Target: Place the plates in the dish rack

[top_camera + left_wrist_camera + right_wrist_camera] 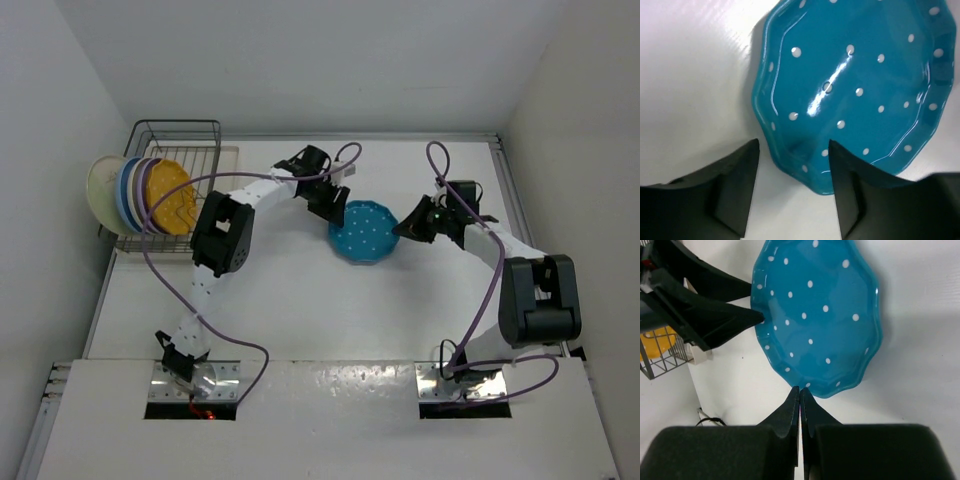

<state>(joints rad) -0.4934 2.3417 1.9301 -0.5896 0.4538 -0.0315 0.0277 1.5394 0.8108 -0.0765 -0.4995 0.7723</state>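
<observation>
Teal white-dotted plate (363, 232) | my left gripper (336, 211) jaws apart, astride its 10 o'clock rim | my right gripper (399, 229) closed tight, tips at 3 o'clock rim

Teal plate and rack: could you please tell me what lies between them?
Only the left arm and its claw, set at the plate's rim; the top view shows it.

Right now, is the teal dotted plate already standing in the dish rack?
No, the teal dotted plate lies on the table, apart from the dish rack, which holds other plates.
</observation>
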